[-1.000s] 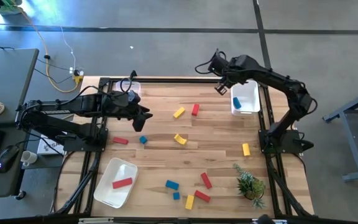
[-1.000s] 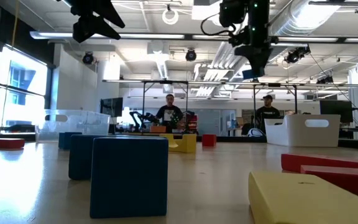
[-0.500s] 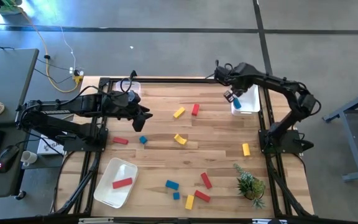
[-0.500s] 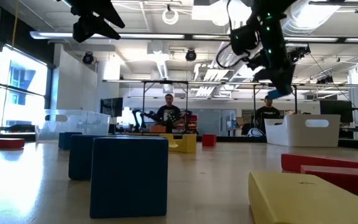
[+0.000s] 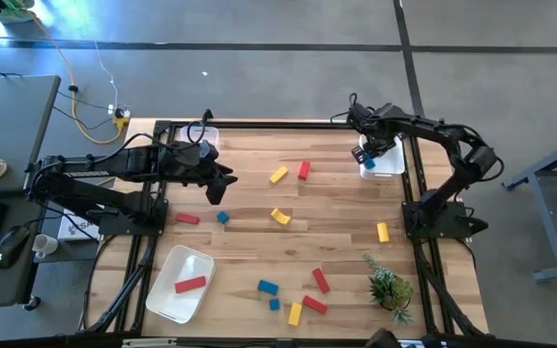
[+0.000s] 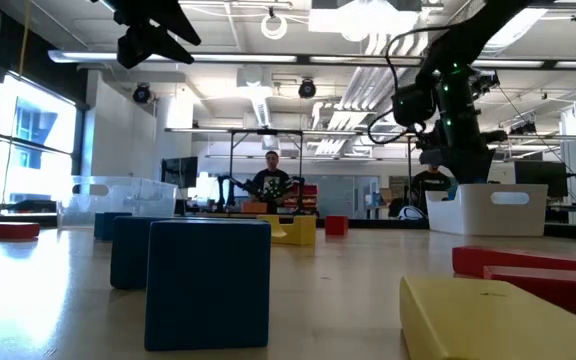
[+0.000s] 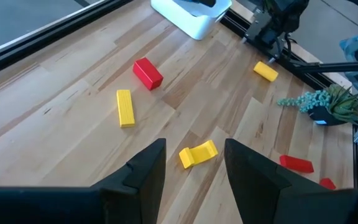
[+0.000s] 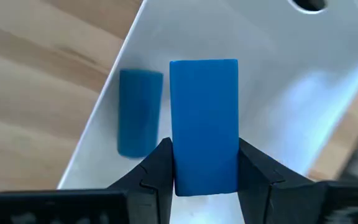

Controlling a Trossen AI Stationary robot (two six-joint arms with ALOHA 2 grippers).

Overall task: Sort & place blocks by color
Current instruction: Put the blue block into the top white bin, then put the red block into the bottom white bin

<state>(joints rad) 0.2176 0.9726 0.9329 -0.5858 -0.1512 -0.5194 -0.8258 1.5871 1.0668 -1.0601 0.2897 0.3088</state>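
A blue block (image 8: 204,124) is held pinched in the right tool (image 8: 204,168) over the white bin (image 8: 241,37), beside another blue block (image 8: 140,112); release is judged next, left tool (image 7: 191,168) spread, idle.

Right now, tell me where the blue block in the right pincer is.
The blue block is clamped in the right pincer, over the white bin at the table's far right corner, with another blue block already inside.

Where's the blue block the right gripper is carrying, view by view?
High: blue block at the white bin's left edge, in the right gripper.
Low: partly visible at the gripper's fingertips, just above the white bin's left rim.
Left wrist: not visible.
Right wrist: centre, between the fingers.
Shared landmark: the white bin.
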